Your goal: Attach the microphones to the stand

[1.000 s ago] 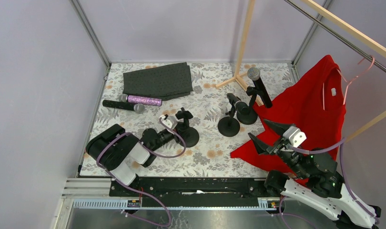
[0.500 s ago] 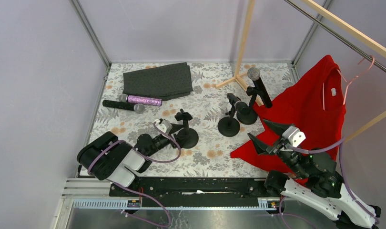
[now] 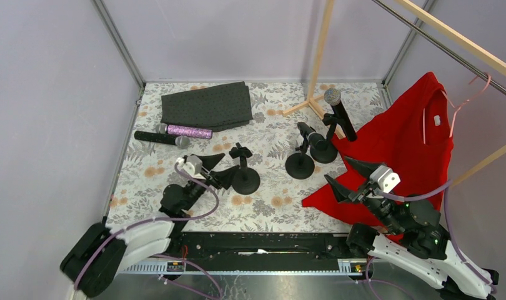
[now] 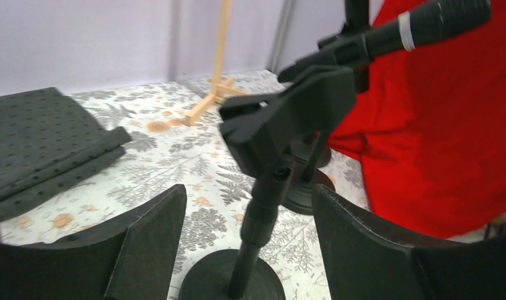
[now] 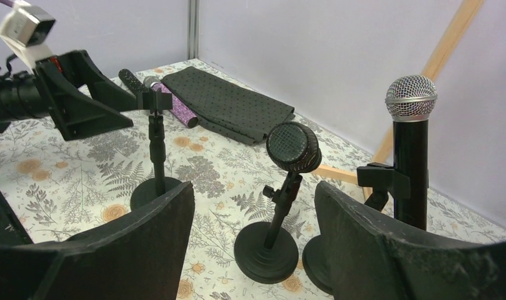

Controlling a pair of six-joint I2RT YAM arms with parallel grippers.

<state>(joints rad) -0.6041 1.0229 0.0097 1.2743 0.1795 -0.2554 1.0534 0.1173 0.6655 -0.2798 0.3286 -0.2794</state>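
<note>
Three black stands are on the floral table. The left stand (image 3: 244, 178) has an empty clip (image 4: 288, 119). My left gripper (image 3: 220, 170) is open just left of it, and its post (image 4: 263, 206) rises ahead of the gap (image 4: 247, 190) untouched. The middle stand (image 3: 299, 165) carries a tilted black microphone (image 5: 293, 147). The far stand (image 3: 325, 152) holds a grey-headed black microphone (image 3: 340, 112). A black microphone (image 3: 160, 138) and a purple glitter one (image 3: 187, 131) lie flat at the back left. My right gripper (image 3: 339, 170) hovers open and empty over the red shirt, facing the stands (image 5: 253, 187).
A folded dark dotted cloth (image 3: 207, 105) lies at the back left. A red shirt (image 3: 403, 150) on a pink hanger (image 3: 469, 94) spreads over the right side. The wooden rack's foot (image 3: 310, 100) stands behind the far stand.
My left gripper has opened and let go of the empty stand, pulling back to the left and rising. The right arm has not moved.
</note>
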